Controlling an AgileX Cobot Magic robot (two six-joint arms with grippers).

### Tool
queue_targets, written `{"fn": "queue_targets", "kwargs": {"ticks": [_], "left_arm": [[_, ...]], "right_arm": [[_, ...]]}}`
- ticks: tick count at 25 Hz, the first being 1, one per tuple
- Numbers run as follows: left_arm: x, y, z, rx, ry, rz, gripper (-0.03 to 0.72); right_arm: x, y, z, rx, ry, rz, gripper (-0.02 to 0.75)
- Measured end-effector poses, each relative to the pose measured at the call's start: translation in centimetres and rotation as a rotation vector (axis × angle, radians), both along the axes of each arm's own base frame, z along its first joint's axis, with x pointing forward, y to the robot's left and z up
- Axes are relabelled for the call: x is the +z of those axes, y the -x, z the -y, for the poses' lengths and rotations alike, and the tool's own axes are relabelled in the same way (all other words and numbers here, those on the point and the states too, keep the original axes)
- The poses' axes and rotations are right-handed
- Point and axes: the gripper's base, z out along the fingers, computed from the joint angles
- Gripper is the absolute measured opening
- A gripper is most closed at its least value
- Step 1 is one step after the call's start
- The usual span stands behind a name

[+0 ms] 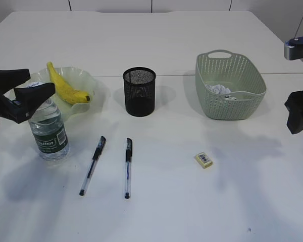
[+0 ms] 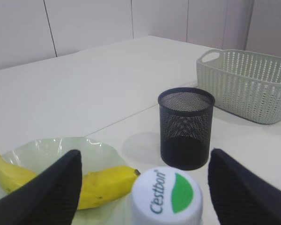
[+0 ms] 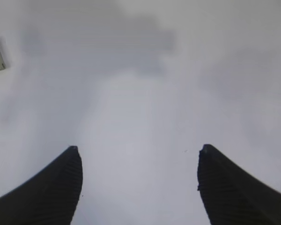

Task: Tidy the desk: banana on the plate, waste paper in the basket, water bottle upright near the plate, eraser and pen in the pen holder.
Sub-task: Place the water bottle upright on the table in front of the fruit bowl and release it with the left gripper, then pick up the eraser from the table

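Bench stock, lower frame upward: two black-capped clear ballpoint pens (image 1: 93,165) (image 1: 127,167) and a small yellow eraser (image 1: 204,160), both awaiting the black mesh pen holder (image 1: 139,91). Clear plastic water bottle (image 1: 49,128), upright beside the pale green plate (image 1: 86,80) bearing the yellow banana (image 1: 65,86); cap reads "Cestbon". Left gripper (image 2: 143,187) released, straddling the cap. Right gripper (image 3: 138,183) released over bare bench. Crumpled paper (image 1: 219,90) lies in the green basket (image 1: 231,108). Next, by judgement: pens and eraser.

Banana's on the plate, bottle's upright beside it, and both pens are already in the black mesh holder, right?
Not quite. The two black pens lie on the white table, in front of the empty black mesh pen holder, as the exterior view shows. The rest holds.
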Motion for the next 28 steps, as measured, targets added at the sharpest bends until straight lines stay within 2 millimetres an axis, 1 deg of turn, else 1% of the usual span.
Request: {"fn": "queue_targets", "kwargs": {"ticks": [5, 12, 17, 22, 28], "left_arm": [[1.0, 0.1, -0.3, 0.044, 0.026, 0.028, 0.591], [3.1, 0.3, -0.7, 0.098, 0.090, 0.071, 0.591], [4.8, 0.5, -1.5, 0.207, 0.135, 0.102, 0.591], [5.5, 0.5, -3.0, 0.393, 0.165, 0.021, 0.590], [4.7, 1.2, -3.9, 0.507, 0.092, -0.173, 0.590]], "right_arm": [[0.0, 0.1, 0.2, 0.005, 0.021, -0.007, 0.570], [0.0, 0.1, 0.2, 0.005, 0.022, -0.012, 0.571], [0.0, 0.1, 0.2, 0.005, 0.022, -0.012, 0.570], [0.0, 0.1, 0.2, 0.005, 0.022, -0.012, 0.571], [0.0, 0.1, 0.2, 0.005, 0.022, -0.012, 0.570]]}}
